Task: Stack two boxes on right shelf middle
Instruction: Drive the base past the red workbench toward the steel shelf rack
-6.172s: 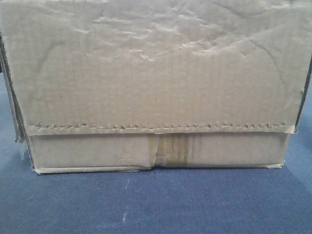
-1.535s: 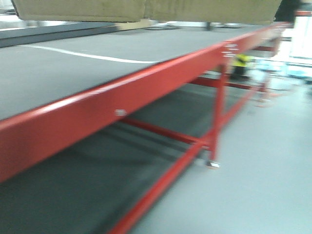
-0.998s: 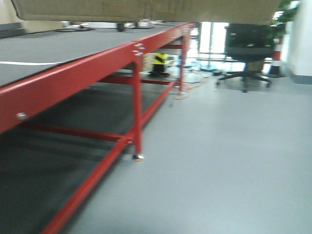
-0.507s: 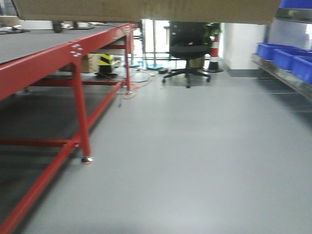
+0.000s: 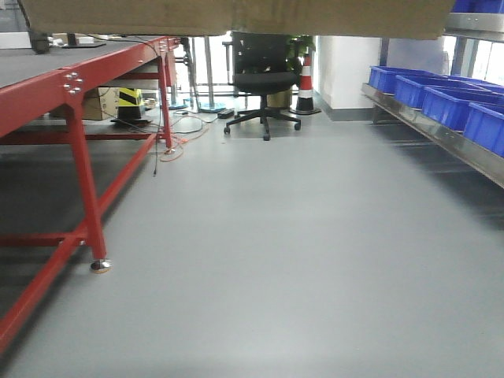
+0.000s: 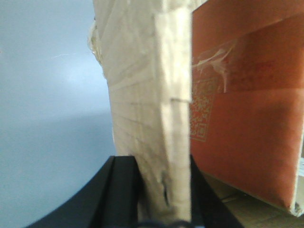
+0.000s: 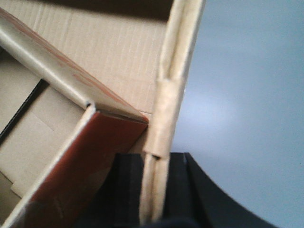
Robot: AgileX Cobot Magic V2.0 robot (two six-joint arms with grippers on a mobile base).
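Left gripper (image 6: pixel 161 202), at six o'clock in its wrist view, has its two black fingers (image 6: pixel 121 190) clamped either side of one side wall of the box (image 6: pixel 140 95), which runs up towards twelve. Pinching the wall edge-on lets the arm carry the load without reaching under it. An orange-red pack (image 6: pixel 242 123) with a printed code lies inside the box, at three o'clock.

Right gripper (image 7: pixel 154 197), also at six o'clock in its own view, is closed the same way on the opposite wall (image 7: pixel 175 71). The pack's darker face (image 7: pixel 76 175) leans at eight o'clock. With one grip at each end, the box should hang level between the arms.

From the front camera, only the box's underside (image 5: pixel 236 16) shows, a tan band across twelve o'clock, held high enough to clear the floor ahead. The shelf (image 5: pixel 441 130) with its blue bins (image 5: pixel 445 102) runs along three o'clock, and the red-framed table (image 5: pixel 75 90) stands at nine. By my reading this is the carry stage, with the shelf not yet faced. A second box is in view, under the table.
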